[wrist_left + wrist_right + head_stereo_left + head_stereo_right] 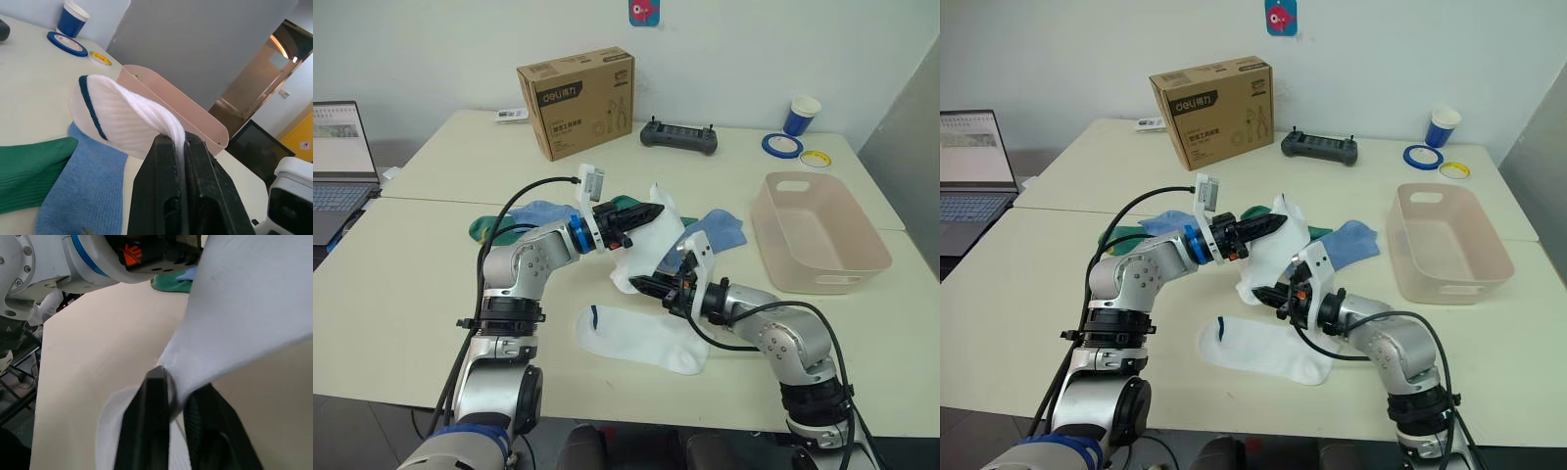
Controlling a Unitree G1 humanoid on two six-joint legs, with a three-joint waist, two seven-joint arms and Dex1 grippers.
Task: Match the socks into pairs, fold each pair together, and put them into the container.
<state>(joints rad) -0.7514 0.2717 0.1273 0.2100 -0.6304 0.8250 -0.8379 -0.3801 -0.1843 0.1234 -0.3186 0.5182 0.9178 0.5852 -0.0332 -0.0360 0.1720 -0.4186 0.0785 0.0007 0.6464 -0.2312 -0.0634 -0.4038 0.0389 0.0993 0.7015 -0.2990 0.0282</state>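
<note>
One white sock [656, 245] hangs stretched above the table between both grippers. My left gripper [656, 211] is shut on its upper edge, and the left wrist view shows the fabric [122, 112] pinched between the fingers [161, 196]. Lower down, my right gripper [641, 284] is closing on that sock's bottom corner [244, 308]. A second white sock [641, 338] lies flat near the table's front. Behind them lie a light blue sock [724, 230], another blue one [543, 211] and two dark green socks [484, 227]. The pale pink container [832, 274] stands at the right, holding nothing.
A brown cardboard box [576, 103] and a black controller [678, 135] stand at the back. A blue cup [801, 115] and two tape rolls [782, 145] sit at the back right. A laptop [342, 162] is at the far left.
</note>
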